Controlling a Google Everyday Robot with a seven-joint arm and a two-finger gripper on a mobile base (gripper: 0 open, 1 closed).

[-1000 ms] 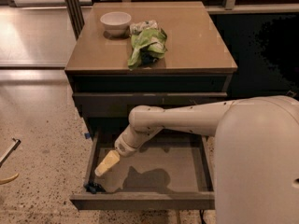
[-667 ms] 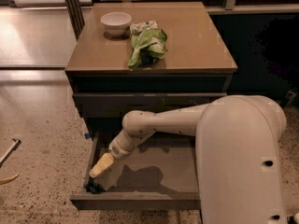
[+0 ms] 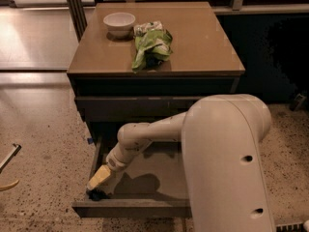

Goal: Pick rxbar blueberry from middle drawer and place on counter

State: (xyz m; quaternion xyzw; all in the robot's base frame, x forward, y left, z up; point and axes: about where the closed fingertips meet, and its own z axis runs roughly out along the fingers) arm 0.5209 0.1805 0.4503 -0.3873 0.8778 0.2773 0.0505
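Reaching down into the open drawer (image 3: 137, 209), the arm (image 3: 154, 131) runs from the large white link (image 3: 227, 163) at lower right, across the drawer, to its front-left corner. Gripper (image 3: 99, 177): pale yellow, pointing down and left, low over the drawer floor close to the left wall. Gripper state: cannot tell from this view. Bar (image 3: 98, 195): small dark blue-black shape lying on the drawer floor in the front-left corner, against the front wall, directly under the gripper tip. Contact between gripper and bar: cannot tell; they look touching or just apart. The bar is not lifted. The gripper and arm cast a dark shadow on the drawer floor to their right. The rest of the visible drawer floor is flat grey-brown; its right part is hidden behind the white link. Above the open drawer sits a closed drawer front (image 3: 140, 108), flush with the cabinet. Bench (image 3: 203, 37): glossy tan top. On it, a white bowl (image 3: 119, 22) stands upright near the back-left, and a crumpled green and white bag (image 3: 152, 46) lies just right of the bowl, reaching toward the front edge. Bowl and bag are near each other, perhaps touching. Speckled floor (image 3: 38, 129) lies left of the cabinet.
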